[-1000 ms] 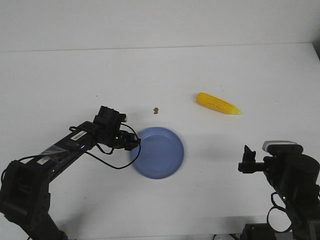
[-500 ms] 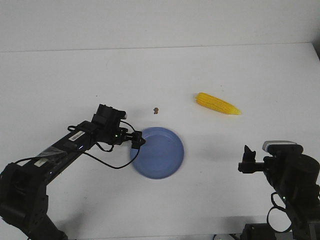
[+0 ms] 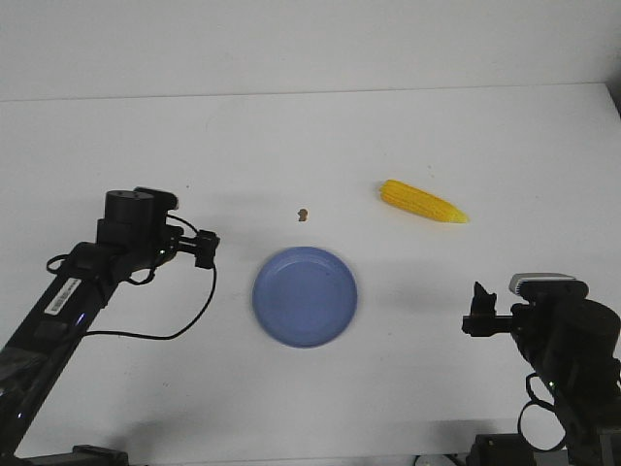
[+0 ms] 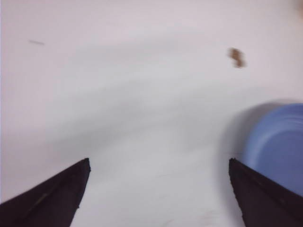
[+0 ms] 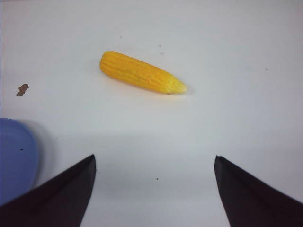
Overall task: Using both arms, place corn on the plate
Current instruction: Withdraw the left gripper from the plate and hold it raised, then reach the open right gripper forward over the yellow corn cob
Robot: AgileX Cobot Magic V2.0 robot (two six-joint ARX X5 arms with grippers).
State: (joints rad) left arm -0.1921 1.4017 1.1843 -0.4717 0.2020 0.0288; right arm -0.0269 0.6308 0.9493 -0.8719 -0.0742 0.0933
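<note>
I am looking at the corn [image 3: 422, 201] lying flat on the white tabletop [image 3: 310, 136], at about two o'clock from the plate [image 3: 305, 296] and well apart from it, its pointed end aiming toward three o'clock. The plate is sitting empty near the middle of the tabletop, with a small brown speck [image 3: 303, 214] just past its rim at twelve o'clock.

My right tool [image 5: 154, 189] is hanging high at about four o'clock from the plate, its two fingers spread wide and gripping nothing; in the right wrist view the corn is lying ahead of the gap but some way off. My left tool [image 4: 158, 189] is hovering at about nine o'clock from the plate, also spread wide and empty, with the plate's edge showing just beside one finger.

I am judging that the reach for the corn has not yet started, so the risks lie there. The cob is round and tapered, so I am expecting it to roll or squirt out if the fingers are closing near the thin tip or across a slant. Coming down too shallow could be nudging it further from the plate. The left tool is sitting near the rim, and a careless sweep could be shoving the plate off its spot. The left wrist view is blurred, so I am trusting it less.
</note>
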